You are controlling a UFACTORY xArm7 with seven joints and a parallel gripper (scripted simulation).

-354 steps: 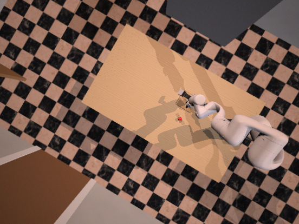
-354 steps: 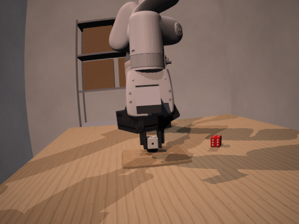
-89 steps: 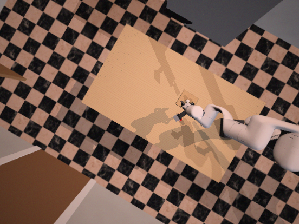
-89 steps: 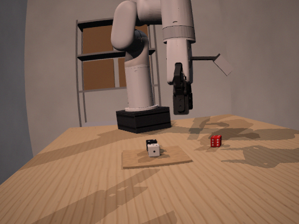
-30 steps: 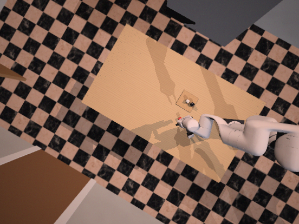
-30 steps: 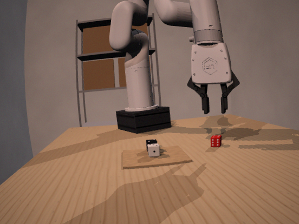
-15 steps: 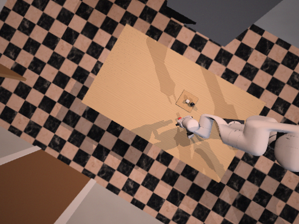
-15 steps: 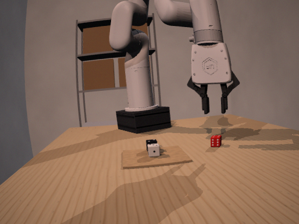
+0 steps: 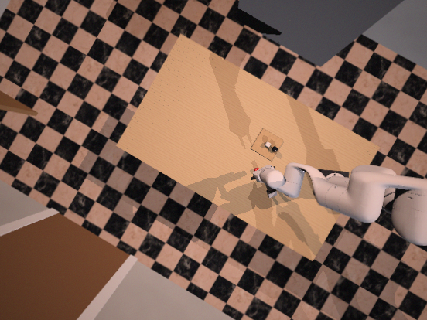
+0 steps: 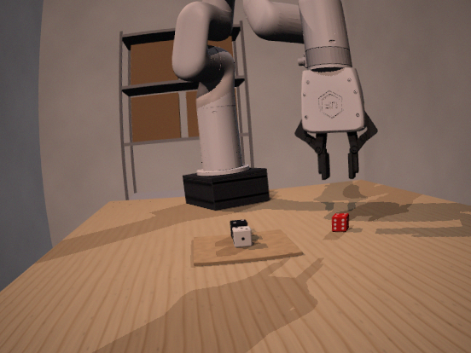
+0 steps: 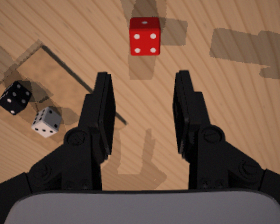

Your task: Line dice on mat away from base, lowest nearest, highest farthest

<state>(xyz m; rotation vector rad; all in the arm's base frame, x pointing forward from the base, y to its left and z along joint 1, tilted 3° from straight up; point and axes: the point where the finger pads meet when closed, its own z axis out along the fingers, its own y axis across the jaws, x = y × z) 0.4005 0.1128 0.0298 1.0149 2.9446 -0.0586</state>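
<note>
Claw (image 10: 339, 174) half-open, empty, red die (image 10: 340, 222) flat

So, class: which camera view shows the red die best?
The wrist view: the red die fills more of the picture, its pips clear, ahead of the open gripper. The exterior view shows it smaller, off the mat. The top view shows only a speck.

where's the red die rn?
Red die sits on the bare table, off the mat, to the mat's right in the exterior view. The gripper hangs above it, holding nothing.
</note>
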